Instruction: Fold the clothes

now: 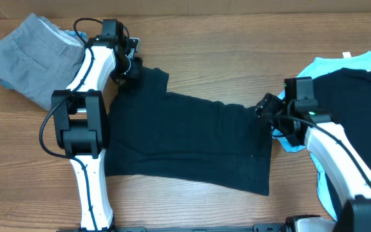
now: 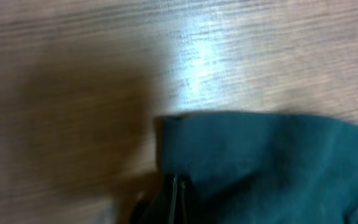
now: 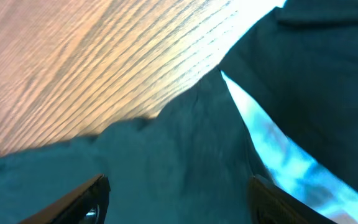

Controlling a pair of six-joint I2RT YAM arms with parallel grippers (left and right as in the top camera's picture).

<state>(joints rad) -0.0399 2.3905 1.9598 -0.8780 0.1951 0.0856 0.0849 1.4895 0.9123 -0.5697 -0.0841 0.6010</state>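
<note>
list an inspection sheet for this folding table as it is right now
surface: wooden table, bare wood around the clothes
job's things: black shirt spread flat mid-table; grey trousers in a heap at the far left; light blue garment at the right edge with a dark garment lying on it
clutter: nothing seen
grippers: left gripper shut on the black shirt's far left corner; right gripper open over the shirt's right edge, next to the light blue garment
cables: black cables loop along both arms, clear of the cloth
surroundings: pale strip past the far edge, cannot tell what
</note>
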